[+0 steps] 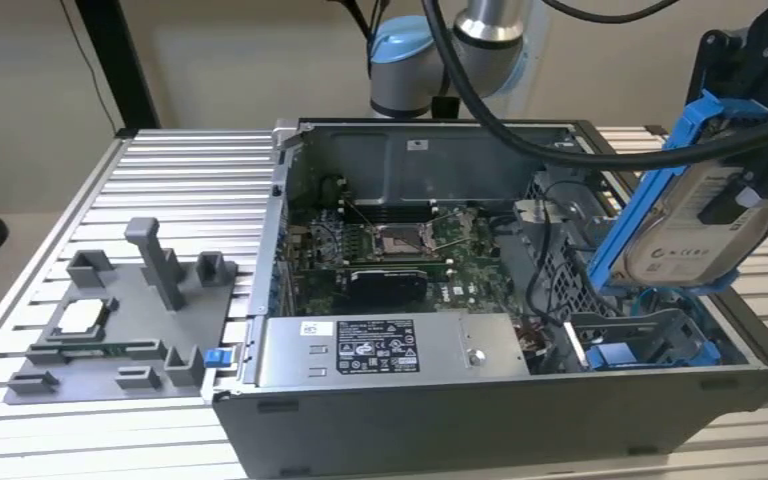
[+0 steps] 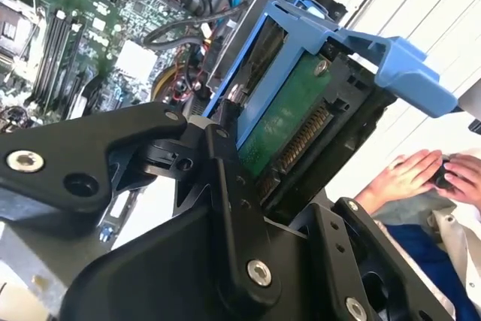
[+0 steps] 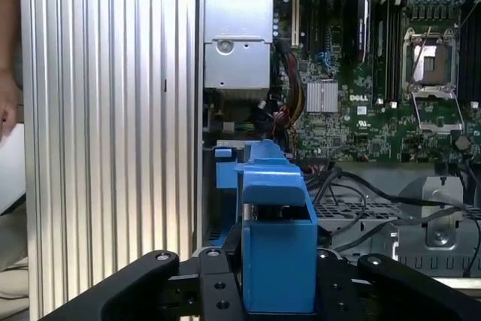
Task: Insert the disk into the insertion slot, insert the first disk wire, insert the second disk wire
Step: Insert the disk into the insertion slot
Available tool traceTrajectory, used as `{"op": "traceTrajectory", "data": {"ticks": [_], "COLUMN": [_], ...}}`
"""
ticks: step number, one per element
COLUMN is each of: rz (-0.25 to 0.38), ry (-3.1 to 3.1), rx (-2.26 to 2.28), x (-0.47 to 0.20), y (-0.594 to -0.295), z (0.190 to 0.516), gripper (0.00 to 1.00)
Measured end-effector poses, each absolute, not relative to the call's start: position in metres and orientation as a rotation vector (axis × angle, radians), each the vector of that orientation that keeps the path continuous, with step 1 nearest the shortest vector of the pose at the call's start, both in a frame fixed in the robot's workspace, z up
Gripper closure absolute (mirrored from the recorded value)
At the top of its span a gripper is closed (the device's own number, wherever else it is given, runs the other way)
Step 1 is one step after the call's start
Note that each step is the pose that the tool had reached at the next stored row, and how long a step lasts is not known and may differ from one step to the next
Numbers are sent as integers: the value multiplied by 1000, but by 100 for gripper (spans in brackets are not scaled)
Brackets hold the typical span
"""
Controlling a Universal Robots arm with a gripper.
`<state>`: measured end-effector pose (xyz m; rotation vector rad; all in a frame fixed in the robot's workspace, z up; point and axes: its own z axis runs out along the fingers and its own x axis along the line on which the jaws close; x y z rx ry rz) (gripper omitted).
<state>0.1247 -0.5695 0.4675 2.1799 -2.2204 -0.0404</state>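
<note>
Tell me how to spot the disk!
Find the big open computer case. Above its end at the exterior view's right, the gripper holds the disk tilted. Unlike the grey power-supply box, it is silver inside a bright blue frame.

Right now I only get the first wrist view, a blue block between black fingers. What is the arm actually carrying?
Observer: In the exterior view, the gripper holds the disk, a silver drive with a white label in a blue frame.
Operator: Is it inside the computer yet?
Observer: No. It hangs tilted above the insertion slot, at the exterior view's right.
Operator: What's on its other face?
Observer: The second wrist view shows a green circuit board there.
</note>
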Motion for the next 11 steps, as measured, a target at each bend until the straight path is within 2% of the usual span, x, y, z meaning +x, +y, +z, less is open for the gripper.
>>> {"op": "traceTrajectory", "data": {"ticks": [11], "rz": [-40], "ry": [-2221], "rx": [2180], "x": [125], "y": [-574], "z": [455], "gripper": [100]}}
